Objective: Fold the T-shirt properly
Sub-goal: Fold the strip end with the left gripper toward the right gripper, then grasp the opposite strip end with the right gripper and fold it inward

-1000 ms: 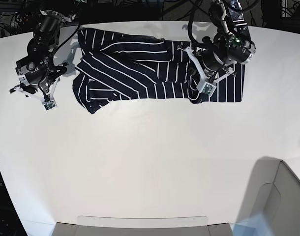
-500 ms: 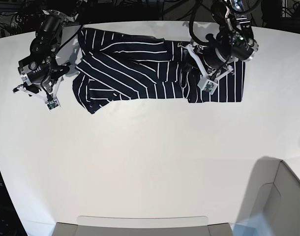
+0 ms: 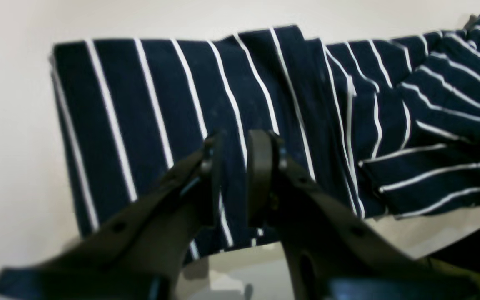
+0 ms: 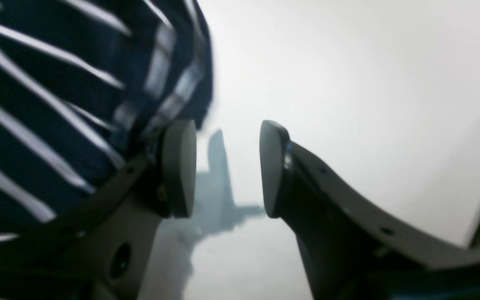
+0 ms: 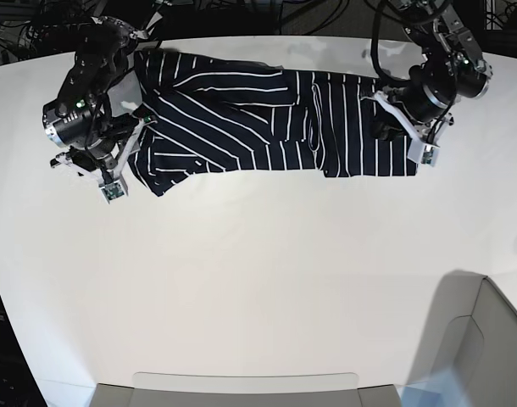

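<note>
- The dark floor is at the far left, beyond the tabletop edge; the picture border cuts it off.
- The right hand is at the left side of the T-shirt. Its two fingers stand wide apart, with pale surface and a grey shadow seen between them. In the base view its arm hides some of the left border of the shirt.
- The T-shirt, dark with thin white stripes, lies on the tabletop, in the upper half of the base view. Its left part is bunched, with slanting stripes and a lower corner pointing down. In the right wrist view this part is blurred and cut by the picture border.
- The middle of the shirt has overlapping layers; I cannot tell how many they are.
- The right part of the shirt is flatter, almost a rectangle, with its stripes running nearly up and down.
- The left hand is over this right part, its fingers a little apart, with striped cloth visible between the tips. Whether they touch the cloth is hard to say. Its arm covers the upper right area of the shirt in the base view.
</note>
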{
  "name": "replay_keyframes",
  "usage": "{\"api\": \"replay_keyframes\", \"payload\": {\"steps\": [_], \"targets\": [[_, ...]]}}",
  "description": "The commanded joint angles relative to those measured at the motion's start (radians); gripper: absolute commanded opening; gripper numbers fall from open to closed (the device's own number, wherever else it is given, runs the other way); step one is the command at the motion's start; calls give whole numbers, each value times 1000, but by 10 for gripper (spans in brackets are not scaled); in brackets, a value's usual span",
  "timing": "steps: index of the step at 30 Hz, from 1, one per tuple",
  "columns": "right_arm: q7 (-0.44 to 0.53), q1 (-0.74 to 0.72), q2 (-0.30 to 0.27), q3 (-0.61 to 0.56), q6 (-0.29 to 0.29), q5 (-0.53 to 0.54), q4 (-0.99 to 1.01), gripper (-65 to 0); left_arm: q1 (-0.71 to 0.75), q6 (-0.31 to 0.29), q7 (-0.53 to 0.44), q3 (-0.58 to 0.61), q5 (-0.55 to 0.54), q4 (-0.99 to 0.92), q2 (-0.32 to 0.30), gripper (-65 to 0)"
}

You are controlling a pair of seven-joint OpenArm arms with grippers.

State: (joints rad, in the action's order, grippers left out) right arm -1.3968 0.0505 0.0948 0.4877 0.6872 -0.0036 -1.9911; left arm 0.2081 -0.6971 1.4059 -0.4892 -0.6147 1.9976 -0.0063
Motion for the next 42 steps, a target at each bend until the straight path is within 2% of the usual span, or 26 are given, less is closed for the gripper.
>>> {"api": "replay_keyframes", "payload": {"steps": [1, 4, 10, 15, 20, 23, 27, 35, 40, 42], "targets": [[1, -11, 3, -2, 11, 40, -38, -398, -3, -1, -10, -1, -18, 7, -10, -548], [1, -19, -2, 12, 11, 167, -58, -397, -3, -1, -10, -1, -17, -4, -11, -548], [1, 67, -14, 148, 11, 459, -37, -397, 15, -1, -10, 4, -17, -13, -11, -548], [1, 134, -68, 194, 11, 618, 60, -397, 17, -1, -10, 2, -17, -60, -11, -548], [1, 148, -86, 227, 11, 626, 187, -398, 17, -1, -10, 4, -17, -70, -11, -548], [1, 160, -111, 202, 11, 626, 255, -398, 17, -1, -10, 4, -17, -70, -11, -548], [1, 160, -114, 187, 11, 624, 373, -398, 17, -1, -10, 4, -17, -70, -11, -548], [1, 107, -105, 96, 11, 518, 542, -398, 17, -1, -10, 2, -17, -70, -11, -548], [1, 59, -103, 39, 11, 511, 634, -399, 17, -1, -10, -1, -17, -70, -11, -548], [21, 53, -103, 1, 11, 511, 642, -420, 17, -1, -10, -3, -17, -70, -11, -548]]}}
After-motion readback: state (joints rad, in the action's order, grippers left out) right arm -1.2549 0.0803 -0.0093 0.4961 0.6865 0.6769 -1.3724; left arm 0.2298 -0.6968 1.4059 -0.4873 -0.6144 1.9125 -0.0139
